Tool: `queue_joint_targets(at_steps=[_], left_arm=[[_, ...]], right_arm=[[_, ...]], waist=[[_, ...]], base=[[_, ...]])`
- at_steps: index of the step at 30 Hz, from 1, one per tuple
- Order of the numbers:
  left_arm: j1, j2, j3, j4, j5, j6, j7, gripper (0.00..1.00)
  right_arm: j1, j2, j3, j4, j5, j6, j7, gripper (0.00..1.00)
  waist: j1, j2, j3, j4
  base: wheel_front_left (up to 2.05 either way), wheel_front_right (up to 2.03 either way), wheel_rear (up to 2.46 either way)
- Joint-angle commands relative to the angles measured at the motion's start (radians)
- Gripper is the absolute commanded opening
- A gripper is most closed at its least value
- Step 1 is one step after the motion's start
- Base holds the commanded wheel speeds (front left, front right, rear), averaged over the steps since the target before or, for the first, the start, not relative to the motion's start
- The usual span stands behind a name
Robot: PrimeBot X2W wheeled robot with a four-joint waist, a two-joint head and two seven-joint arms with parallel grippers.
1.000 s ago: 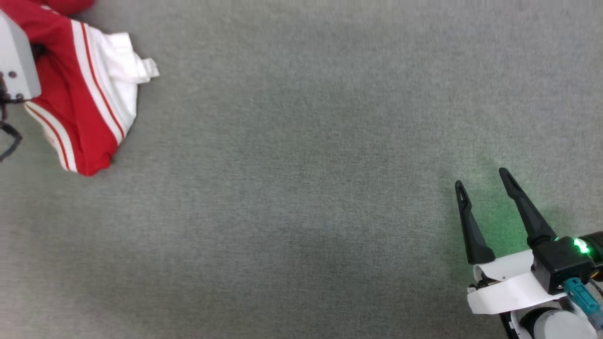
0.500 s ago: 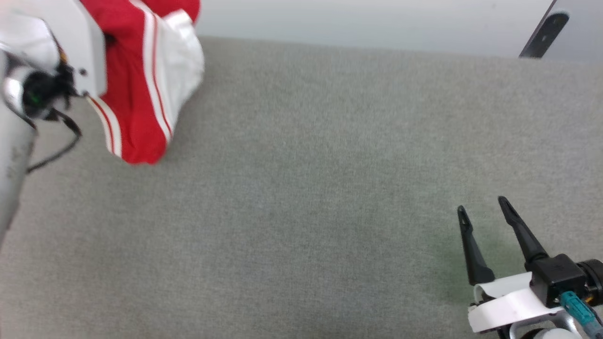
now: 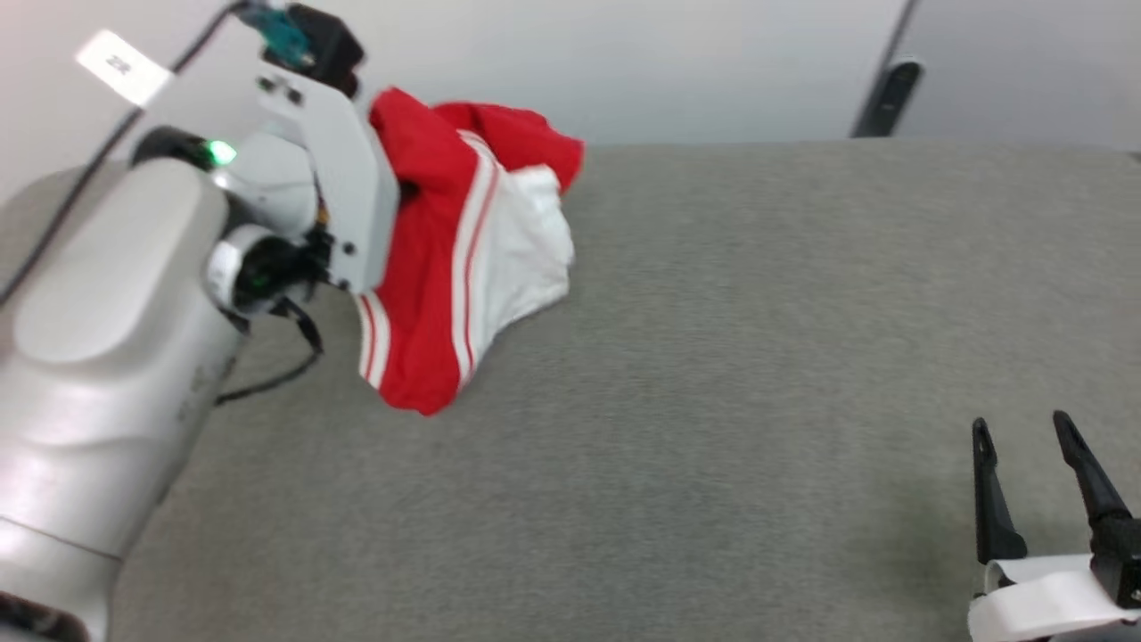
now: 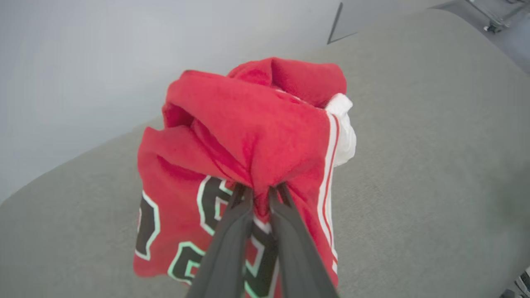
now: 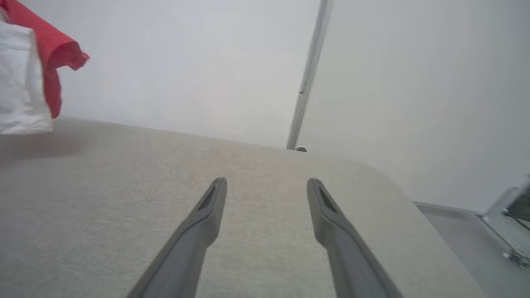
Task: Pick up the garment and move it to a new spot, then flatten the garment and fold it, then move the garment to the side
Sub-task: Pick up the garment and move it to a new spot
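Red shirt [image 3: 463, 259], white sleeve and striped trim, hangs bunched from the left gripper [image 4: 261, 190] above the far left part of the grey cloth-covered table [image 3: 713, 401]. Cannot tell whether its lowest fold touches the surface. Left gripper's 2 fingers pinch a gathered fold of red fabric just above black, white-edged characters. Right gripper [image 3: 1021, 426] sits low at near right, well apart from the shirt, its 2 fingers spread wide over bare table. Pale wall [image 5: 186, 74] behind.
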Motion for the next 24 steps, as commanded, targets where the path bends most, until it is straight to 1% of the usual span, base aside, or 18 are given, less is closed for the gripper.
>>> queue_joint_targets(at_steps=[1,2,3,4,5,7,12,16,21,24], left_arm=[[0.019,-0.009,-0.003,-0.015,-0.01,-0.001,0.004,0.0],[0.019,-0.009,-0.003,-0.015,-0.01,-0.001,0.004,0.0],[0.038,-0.019,-0.011,-0.033,-0.02,0.008,0.014,0.0],[0.038,-0.019,-0.011,-0.033,-0.02,0.008,0.014,0.0],[0.05,-0.032,-0.022,-0.058,-0.021,0.013,0.024,0.0],[0.067,-0.043,-0.03,-0.076,-0.026,0.021,0.036,0.0],[0.099,-0.051,-0.054,-0.095,-0.032,0.039,0.07,0.0],[0.131,-0.047,-0.087,-0.1,-0.04,0.026,0.102,0.0],[0.175,-0.027,-0.127,-0.074,-0.043,0.008,0.107,0.0],[0.189,-0.015,-0.143,-0.045,-0.041,0.001,0.092,0.0]], right_arm=[[0.009,0.005,-0.011,0.003,-0.006,-0.001,-0.007,1.0],[0.009,0.005,-0.011,0.003,-0.006,-0.001,-0.007,1.0],[0.015,0.01,-0.021,0.004,-0.012,-0.001,-0.008,1.0],[0.015,0.01,-0.021,0.004,-0.012,-0.001,-0.008,1.0],[0.022,0.014,-0.036,0.007,-0.014,-0.001,-0.01,1.0],[0.028,0.02,-0.044,0.01,-0.015,-0.001,-0.012,1.0],[0.026,0.026,-0.039,0.014,-0.015,-0.001,-0.016,1.0],[0.013,0.031,-0.024,0.026,-0.006,-0.001,-0.019,1.0],[-0.003,0.036,0.0,0.045,0.006,-0.001,-0.023,1.0],[-0.014,0.037,0.013,0.052,0.011,-0.001,-0.025,1.0]], waist=[[0.0,-0.0001,-0.002,-0.095],[0.0,-0.0001,-0.002,-0.095],[0.0,-0.0001,-0.003,-0.13],[0.0,-0.0001,-0.003,-0.13],[0.0,-0.0001,-0.002,-0.158],[0.0,-0.0001,-0.001,-0.183],[0.0,-0.0001,0.007,-0.225],[0.0,-0.0001,0.024,-0.254],[0.0,-0.0001,0.05,-0.281],[0.0,-0.0001,0.066,-0.292]], base=[[0.0,0.0,0.0],[0.0,0.0,0.0],[0.0,0.0,0.0],[0.0,0.0,0.0],[0.0,0.0,0.0],[0.0,0.0,0.0],[0.0,0.0,0.0],[0.0,0.0,0.0],[0.0,0.0,0.0],[0.0,0.0,0.0]])
